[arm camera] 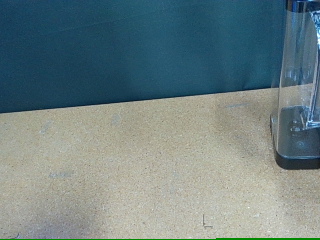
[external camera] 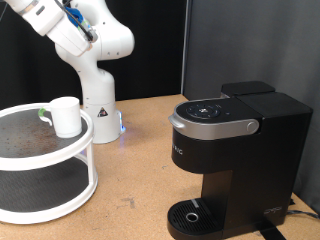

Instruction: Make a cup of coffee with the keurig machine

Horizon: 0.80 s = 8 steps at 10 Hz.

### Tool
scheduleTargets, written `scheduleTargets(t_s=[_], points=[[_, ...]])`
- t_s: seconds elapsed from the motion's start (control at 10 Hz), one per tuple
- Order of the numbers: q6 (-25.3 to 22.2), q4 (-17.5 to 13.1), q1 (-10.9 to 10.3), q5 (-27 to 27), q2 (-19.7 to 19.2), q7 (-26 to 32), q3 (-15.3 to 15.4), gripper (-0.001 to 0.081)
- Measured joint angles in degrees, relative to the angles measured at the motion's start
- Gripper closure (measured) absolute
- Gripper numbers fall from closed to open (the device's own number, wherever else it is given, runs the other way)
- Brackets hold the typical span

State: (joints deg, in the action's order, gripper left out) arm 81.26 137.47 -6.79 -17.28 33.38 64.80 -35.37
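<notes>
The cup point(external camera: 66, 116), a small white mug, stands on the top tier of a round white two-tier stand point(external camera: 45, 168) at the exterior view's left. The keurig machine point(external camera: 240, 150) is black and boxy. It stands at the exterior view's right with its silver-grey lid handle point(external camera: 212, 126) down and its round drip base point(external camera: 192, 214) bare. The white arm point(external camera: 85, 35) reaches up out of the exterior view's top left corner, so the gripper does not show. No fingers show in the wrist view.
The arm's base point(external camera: 101, 112) stands behind the stand on the cork table point(external camera: 140, 170). The cup has a small green-edged handle. The wrist view shows bare cork point(arm camera: 130, 170), a dark backdrop and a clear-walled, dark-footed object point(arm camera: 298, 100) at one edge.
</notes>
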Motion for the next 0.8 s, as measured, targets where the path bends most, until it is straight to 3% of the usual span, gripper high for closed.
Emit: scheduleTargets(t_s=[0.2, 0.4, 0.8], points=[[1.9, 0.5, 0.2, 0.0, 0.0, 0.0, 0.0, 0.0803], [6.3, 2.7, 2.3, -0.1, 2.6, 2.1, -0.8, 0.0803], [5.7, 3.4, 6.1, -0.3, 8.2, 6.8, -7.0, 0.0803]])
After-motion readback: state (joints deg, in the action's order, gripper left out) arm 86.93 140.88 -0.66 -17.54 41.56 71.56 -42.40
